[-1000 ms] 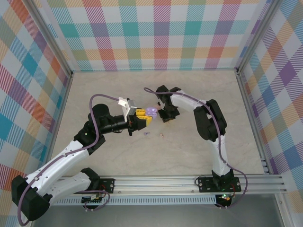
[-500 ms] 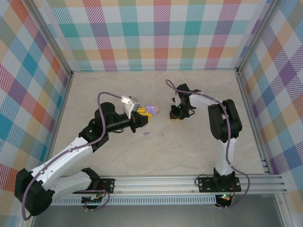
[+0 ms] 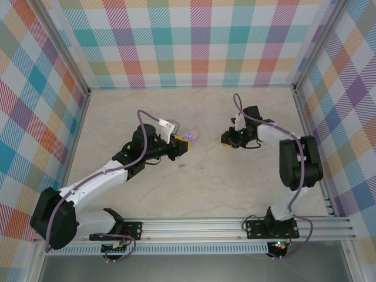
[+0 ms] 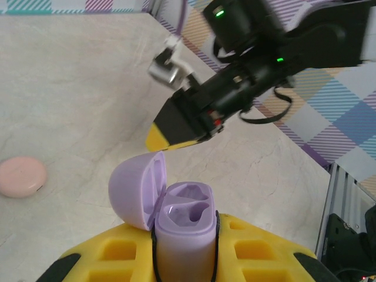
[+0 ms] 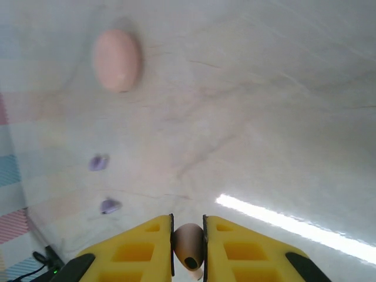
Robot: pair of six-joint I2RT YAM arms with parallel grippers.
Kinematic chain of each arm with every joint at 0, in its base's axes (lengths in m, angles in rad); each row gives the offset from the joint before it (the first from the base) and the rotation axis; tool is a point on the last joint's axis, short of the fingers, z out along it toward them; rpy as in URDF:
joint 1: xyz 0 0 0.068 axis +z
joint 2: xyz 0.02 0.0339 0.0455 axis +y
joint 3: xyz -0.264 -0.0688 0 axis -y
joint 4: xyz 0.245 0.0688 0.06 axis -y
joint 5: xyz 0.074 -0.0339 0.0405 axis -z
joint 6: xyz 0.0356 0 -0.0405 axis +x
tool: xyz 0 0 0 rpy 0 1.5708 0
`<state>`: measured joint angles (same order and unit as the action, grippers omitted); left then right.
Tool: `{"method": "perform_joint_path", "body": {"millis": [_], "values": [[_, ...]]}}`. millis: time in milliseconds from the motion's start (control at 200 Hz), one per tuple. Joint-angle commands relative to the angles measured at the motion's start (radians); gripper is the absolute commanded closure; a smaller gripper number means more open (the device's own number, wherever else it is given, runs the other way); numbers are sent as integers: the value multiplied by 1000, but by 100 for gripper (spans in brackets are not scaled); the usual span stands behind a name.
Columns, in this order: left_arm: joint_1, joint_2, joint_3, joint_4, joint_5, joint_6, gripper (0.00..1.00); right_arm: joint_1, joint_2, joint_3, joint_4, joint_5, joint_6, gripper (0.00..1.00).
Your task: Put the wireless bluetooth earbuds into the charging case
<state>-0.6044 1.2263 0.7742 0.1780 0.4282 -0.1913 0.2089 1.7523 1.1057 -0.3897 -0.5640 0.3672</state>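
The left gripper [image 3: 179,147] is clamped on the body of a small lilac plastic charging case [image 4: 182,226]. It holds the case upright with its domed lid swung back toward 10 o'clock, and both moulded sockets look empty. In the overhead view, a closed, pale pink pebble-shaped charging case [image 4: 20,176] lies on the table just beside that gripper at about 1 o'clock. At 5 o'clock from the gripper, a tiny purple stemmed earbud [image 3: 182,167] lies loose on the marbled tabletop [image 3: 147,194]. A similar paler bud [image 3: 201,169] lies near it at its 3 o'clock.

At 3 o'clock from the left gripper and well apart from it, the right gripper [image 3: 226,140] has its yellow fingers narrowed onto a pale pinkish-beige stemmed earbud [image 5: 188,241]. The bud is pinched between the tips with part of it poking out below them.

The step in hand looks like the carry. One bud is picked up and nothing is seated yet. The open lilac case lies at 9 o'clock from the carried bud with clear table between them.

The bud's colour matches the shut pink case rather than the lilac one. The next move therefore calls either for that case to be opened, or for the right gripper to travel toward 9 o'clock. There it must line the bud's stem up over a socket and lower it straight in before letting go.
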Motion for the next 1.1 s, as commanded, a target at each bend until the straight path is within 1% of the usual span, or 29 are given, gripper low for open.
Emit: {"method": "perform_joint_path", "body": {"millis": [0,115,225,345,475,590,820,965,1095], "values": [[10,16,-19,114,37,-60,89,0,-107,-32,88,-107,48,83],[10,19,-42,183,40,-73,89,0,-223,-57,105,-120,83,82],[11,22,-45,195,40,-73,89,1,-335,-67,109,-140,103,82],[9,22,-53,255,69,-72,89,4,-441,-73,109,-159,121,81],[9,6,-65,306,104,-60,88,33,-545,-73,116,-167,139,79],[8,-19,-80,362,132,-56,88,80,-623,-66,133,-153,153,78],[-24,-62,-74,396,203,-25,88,196,-718,-70,206,-69,183,79],[-48,-72,-57,403,220,-22,88,276,-751,-100,289,6,187,79],[-71,-74,-31,381,219,-10,88,316,-755,-121,361,23,191,79]]}}
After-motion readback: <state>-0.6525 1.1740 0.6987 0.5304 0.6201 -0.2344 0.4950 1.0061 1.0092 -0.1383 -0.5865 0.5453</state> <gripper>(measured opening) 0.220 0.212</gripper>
